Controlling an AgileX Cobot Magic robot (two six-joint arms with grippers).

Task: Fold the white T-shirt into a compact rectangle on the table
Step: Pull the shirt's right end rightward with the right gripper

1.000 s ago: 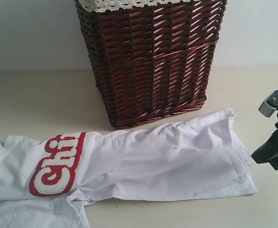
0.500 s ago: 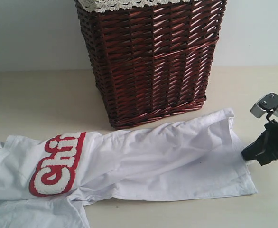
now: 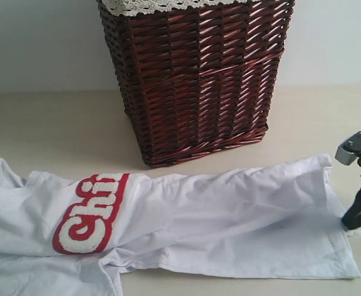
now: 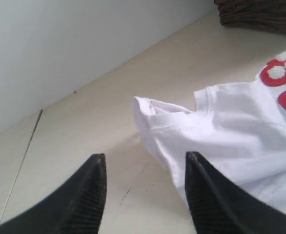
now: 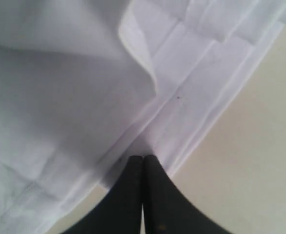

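- The white T-shirt [image 3: 186,228] was spread on the tabletop [image 3: 51,123] before the wicker basket [image 3: 196,77].
- Its hem was pinched by the right tool [image 5: 142,163].
- The left tool [image 4: 143,195] was held apart, empty.

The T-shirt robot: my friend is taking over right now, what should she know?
Right gripper: shut on the T-shirt at its hem edge, down at the table.
Left gripper: open, holding nothing, hovering by the shirt's sleeve end.
The shirt lies stretched out long in front of the basket, red lettering facing up.
Done: hem end gripped and shirt laid out long.
Left: no neat fold yet. Grab the sleeve end, then fold it into a small rectangle.
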